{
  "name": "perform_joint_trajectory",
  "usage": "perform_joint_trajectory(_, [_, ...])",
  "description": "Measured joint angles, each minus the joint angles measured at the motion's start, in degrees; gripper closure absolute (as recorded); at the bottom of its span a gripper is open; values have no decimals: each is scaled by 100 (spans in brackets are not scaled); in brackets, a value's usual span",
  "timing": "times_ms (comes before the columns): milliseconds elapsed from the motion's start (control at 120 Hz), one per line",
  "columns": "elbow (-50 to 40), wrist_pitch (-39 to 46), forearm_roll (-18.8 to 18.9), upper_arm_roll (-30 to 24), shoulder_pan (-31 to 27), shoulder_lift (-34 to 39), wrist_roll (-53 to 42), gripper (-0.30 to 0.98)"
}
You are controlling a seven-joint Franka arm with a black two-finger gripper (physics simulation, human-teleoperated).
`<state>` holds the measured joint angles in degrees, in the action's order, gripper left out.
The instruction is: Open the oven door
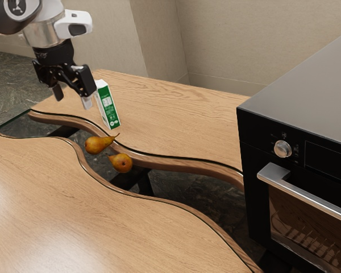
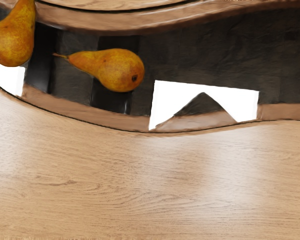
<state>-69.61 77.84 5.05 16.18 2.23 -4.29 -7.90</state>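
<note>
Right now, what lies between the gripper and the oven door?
In the exterior view, a standing carton and two pears come first, then bare wooden tabletop before the oven door.

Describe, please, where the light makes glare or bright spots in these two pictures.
In the exterior view, a pale glare lies on the wooden table toward the lower left, and the metal oven handle shines; in the wrist view, soft pale sheen on the wood, plus hard-edged, pure white patches whose cause I cannot tell.
</note>
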Motion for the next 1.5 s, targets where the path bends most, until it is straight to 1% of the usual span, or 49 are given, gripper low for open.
perform_joint_trajectory(133, [23,9,22,39,-232,32,44,2])
perform_joint_trajectory(183, [243,42,69,-50,-220,455,1,2])
perform_joint_trajectory(217, [389,148,328,-316,-352,764,-208,2])
perform_joint_trajectory(242, [441,284,585,-718,-534,797,-431,2])
perform_joint_trajectory(267, [471,436,830,-1105,-444,739,-638,2])
perform_joint_trajectory(300, [493,656,1083,-1555,-36,626,-897,2])
perform_joint_trajectory(333, [506,855,1138,-1875,548,509,-1150,2])
perform_joint_trajectory(400, [486,1094,894,-2145,2002,448,-1637,2])
perform_joint_trajectory(525, [386,1152,352,-2288,4884,658,-2457,2])
perform_joint_trajectory(558, [322,1127,201,-2262,5350,680,-2659,2])
perform_joint_trajectory(583, [280,1114,105,-2250,5456,662,-2807,3])
perform_joint_trajectory(617, [247,1101,-11,-2234,5346,642,-2994,3])
perform_joint_trajectory(650, [231,1094,-101,-2227,5024,609,-3172,3])
perform_joint_trajectory(783, [252,1084,-284,-2245,3182,338,-3795,2])
perform_joint_trajectory(958, [222,1051,-356,-2259,846,323,-4441,2])
perform_joint_trajectory(1025, [209,1037,-371,-2254,107,316,-4643,2])
perform_joint_trajectory(1100, [197,1028,-381,-2271,-553,304,-4844,2])
perform_joint_trajectory(1133, [407,1024,-380,-2476,-889,93,-4924,2])
perform_joint_trajectory(1150, [619,1007,-377,-2561,-906,-93,-4962,2])
perform_joint_trajectory(1167, [778,987,-374,-2617,-735,-242,-4999,2])
perform_joint_trajectory(1183, [895,968,-371,-2659,-375,-350,-5035,2])
perform_joint_trajectory(1217, [1039,930,-365,-2725,596,-465,-5105,2])
perform_joint_trajectory(1233, [964,890,-362,-2713,1047,-356,-5135,2])
perform_joint_trajectory(1292, [-34,880,-358,-2595,2269,638,-5228,2])
perform_joint_trajectory(1317, [-282,886,-364,-2523,2836,883,-5267,2])
perform_joint_trajectory(1333, [-399,890,-370,-2484,3080,989,-5292,2])
perform_joint_trajectory(1358, [-546,897,-377,-2444,3088,1100,-5328,3])
perform_joint_trajectory(1408, [-909,933,-388,-2355,2451,1255,-5397,3])
perform_joint_trajectory(1442, [-1276,1001,-420,-2219,2156,1392,-5446,2])
perform_joint_trajectory(1500, [-1700,1136,-478,-2077,1961,1516,-5529,2])
